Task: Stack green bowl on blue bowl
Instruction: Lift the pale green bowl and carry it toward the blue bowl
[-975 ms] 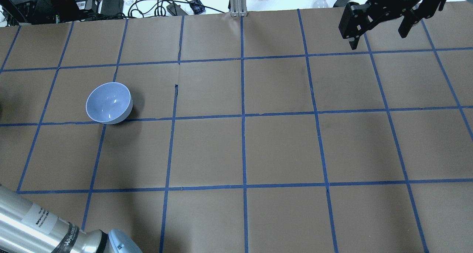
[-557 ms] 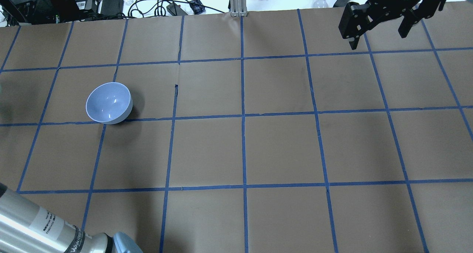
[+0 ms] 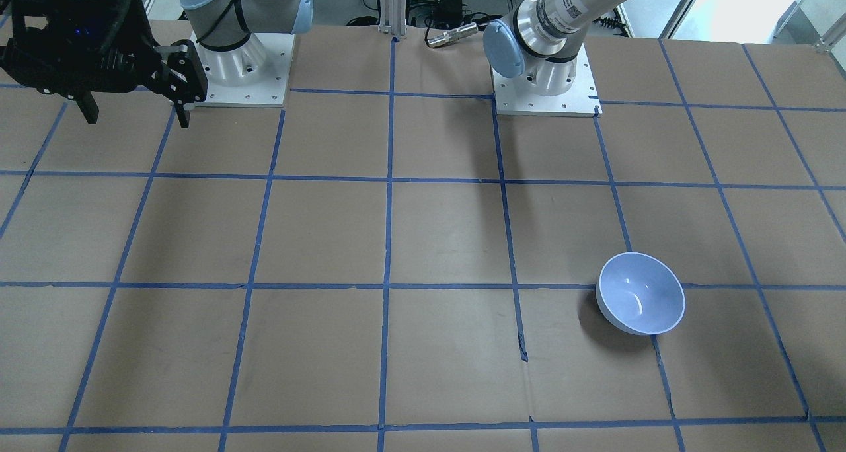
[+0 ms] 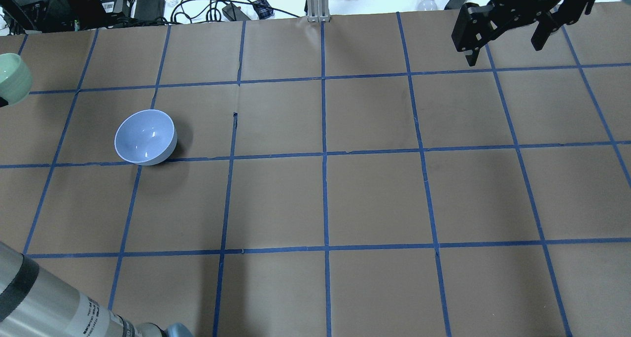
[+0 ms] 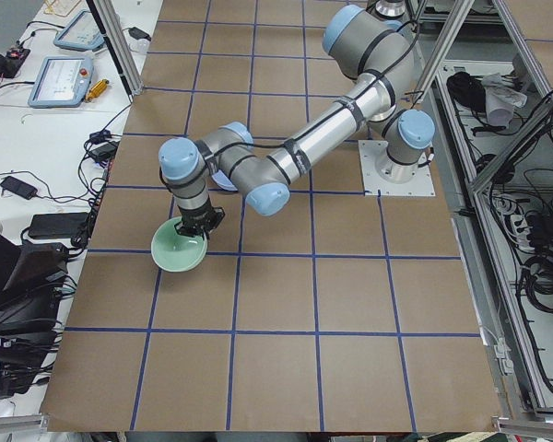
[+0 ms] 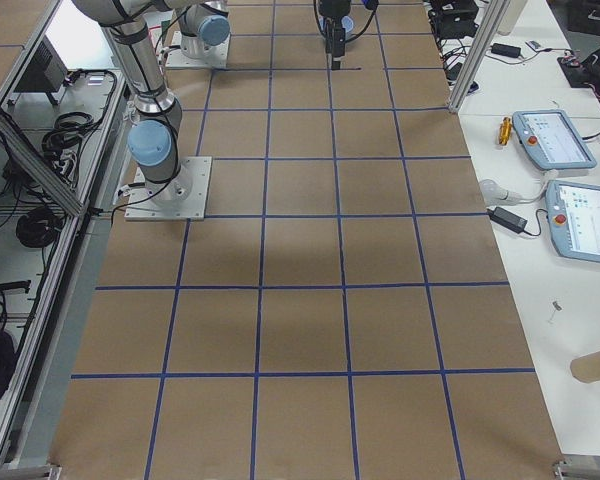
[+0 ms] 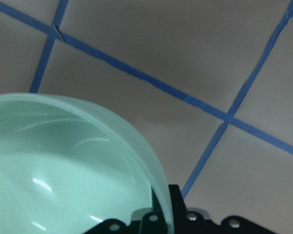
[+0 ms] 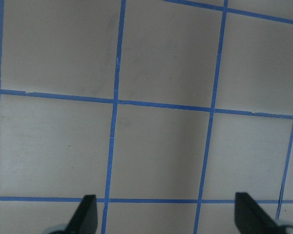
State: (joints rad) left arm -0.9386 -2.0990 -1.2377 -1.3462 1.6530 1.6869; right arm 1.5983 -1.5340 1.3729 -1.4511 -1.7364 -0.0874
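So the green bowl is with the left gripper, a bit left of centre in the left side view. The fingers are pinching its rim from above. In the left wrist view the mint inside fills the lower left of the frame, and the rim curves down into the black gripper hardware along the bottom edge. It looks like it's hanging over the table rather than sitting on it, but I can't say how high. In the overhead view only a sliver of it pokes in at the left edge, in the upper part of the frame.

The blue bowl sits upright on the brown paper, open side up, left of centre in the overhead view. Its lower edge is right on one of the blue tape lines. In the front-facing view it's toward the lower right. The two bowls aren't touching, and there's a clear stretch of paper between them.

The right gripper is way off in the top right corner of the overhead view, and in the upper left of the front-facing one. Its fingers are spread wide with nothing between them. The right wrist view shows just two black fingertips at the bottom, with bare gridded table below.
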